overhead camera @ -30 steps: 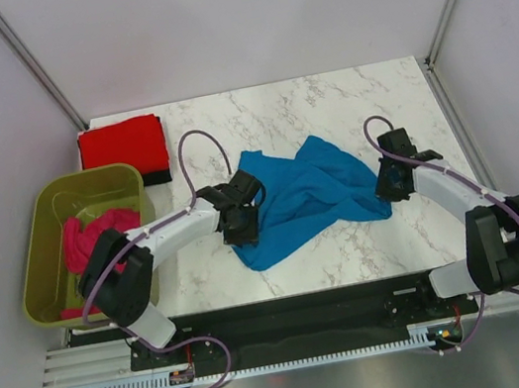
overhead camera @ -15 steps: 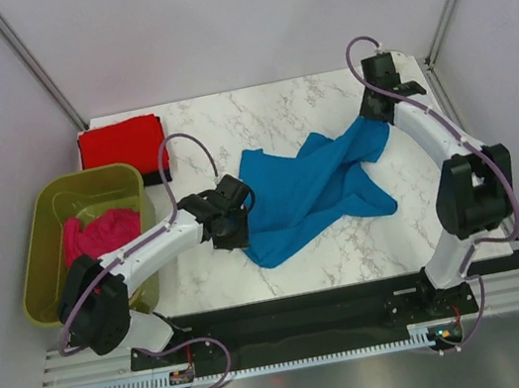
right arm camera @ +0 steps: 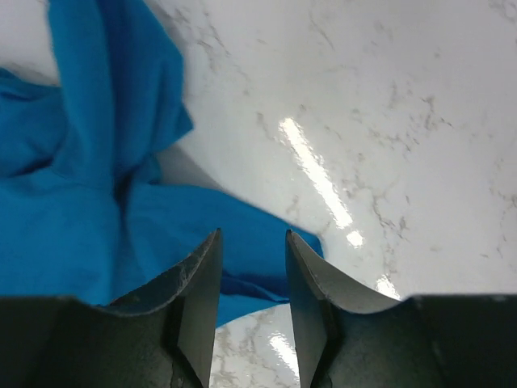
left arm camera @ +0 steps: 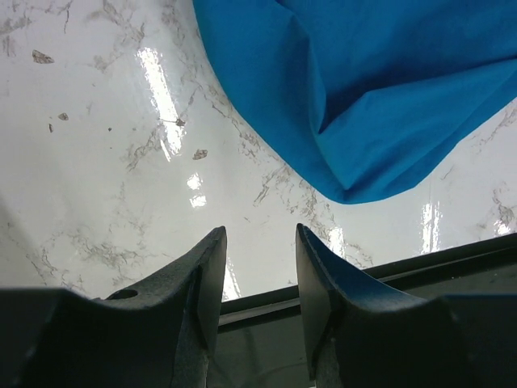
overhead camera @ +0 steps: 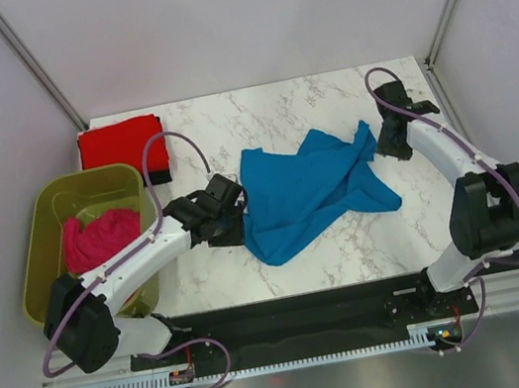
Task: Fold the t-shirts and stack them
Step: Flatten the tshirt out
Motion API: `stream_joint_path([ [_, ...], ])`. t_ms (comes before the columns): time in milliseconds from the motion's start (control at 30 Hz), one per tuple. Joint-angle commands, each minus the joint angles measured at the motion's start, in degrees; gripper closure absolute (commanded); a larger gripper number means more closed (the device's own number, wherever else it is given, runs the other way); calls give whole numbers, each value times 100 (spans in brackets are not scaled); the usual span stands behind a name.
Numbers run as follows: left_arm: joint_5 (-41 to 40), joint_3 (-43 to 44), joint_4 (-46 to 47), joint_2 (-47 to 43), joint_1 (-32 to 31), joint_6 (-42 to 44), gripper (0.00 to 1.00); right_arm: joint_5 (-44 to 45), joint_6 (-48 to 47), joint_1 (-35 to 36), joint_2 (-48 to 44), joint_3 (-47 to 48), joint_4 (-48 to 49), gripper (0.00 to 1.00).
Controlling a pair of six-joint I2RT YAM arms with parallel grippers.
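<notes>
- The marble table (overhead camera: 324, 102) takes up most of the top view, and everything else is sat on it or right next to it.
- The blue t-shirt (overhead camera: 300, 197) is spread out crumpled around the middle of the table, not folded. One pointed bit is stretched toward the far right, and a rounded corner is hanging toward the near edge.
- An olive-green tub (overhead camera: 37, 255) is parked at the left edge of the table, well apart from the blue tee.
- The red t-shirt (overhead camera: 122, 143) is folded flat in the far-left corner, just behind the tub.
- The pink t-shirt (overhead camera: 98, 237) is bunched up inside the tub.
- The left gripper (overhead camera: 231, 217) is held just beside the blue tee's left edge. In its wrist view the fingers (left arm camera: 206, 267) are spread, with nothing pinched and bare marble, the table's dark near edge and the dark area beyond it seen in the gap. The blue cloth (left arm camera: 380, 89) is seen ahead and off to the right, apart from the tips.
- The right gripper (overhead camera: 390, 146) is held at the far-right tip of the blue tee. In its wrist view the fingers (right arm camera: 202, 275) are parted too, and blue cloth (right arm camera: 65, 218) is seen below the gap and out to the left. Nothing is clamped, though whether the cloth is brushed by the tips can't be told.
</notes>
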Motion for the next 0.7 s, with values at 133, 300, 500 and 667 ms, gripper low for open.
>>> stream_joint_path([
  [133,-1,212,6,-278,9,72,52,-506,128,-486,-593,-1336,484,55],
  [300,34,53,24,-314,9,72,54,-595,233,-688,-603,-1855,809,55],
  [500,43,-114,24,-480,9,64,54,-1017,330,-741,-392,-2216,1188,56],
  [667,0,-167,24,-534,9,20,53,-745,392,-750,-462,-2453,1171,58],
])
